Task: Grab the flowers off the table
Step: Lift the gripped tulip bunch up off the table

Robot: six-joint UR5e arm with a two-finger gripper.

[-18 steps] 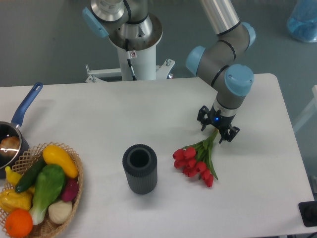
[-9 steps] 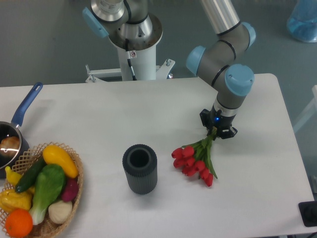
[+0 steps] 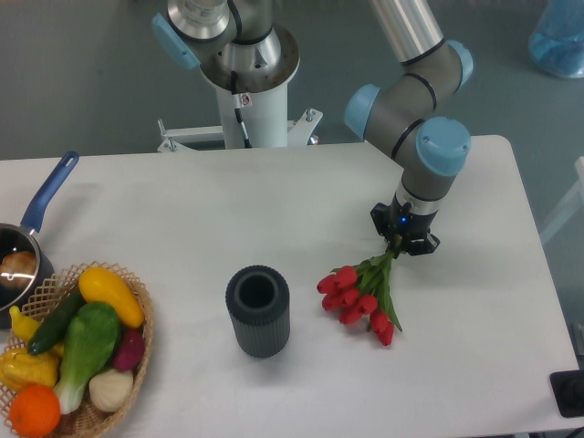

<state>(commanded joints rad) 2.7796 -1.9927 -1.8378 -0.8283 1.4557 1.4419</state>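
The flowers [image 3: 359, 297], a small bunch of red tulip buds with green leaves, lie on the white table [image 3: 182, 210] right of centre, buds pointing toward the front. Their thin green stems run up and to the right into my gripper [image 3: 402, 239]. The gripper points straight down over the stem ends and its fingers are shut on the stems. The buds still rest close to the tabletop; the stem tips are hidden between the fingers.
A dark grey ribbed vase [image 3: 258, 311] stands upright just left of the flowers. At the front left a wicker basket [image 3: 73, 351] holds colourful vegetables. A blue-handled pot [image 3: 27, 239] sits at the left edge. The robot base [image 3: 242, 82] is behind the table.
One second ago the fingers were spread apart around the stems; they have since closed on them. The bunch has shifted very slightly; the arm has barely moved.
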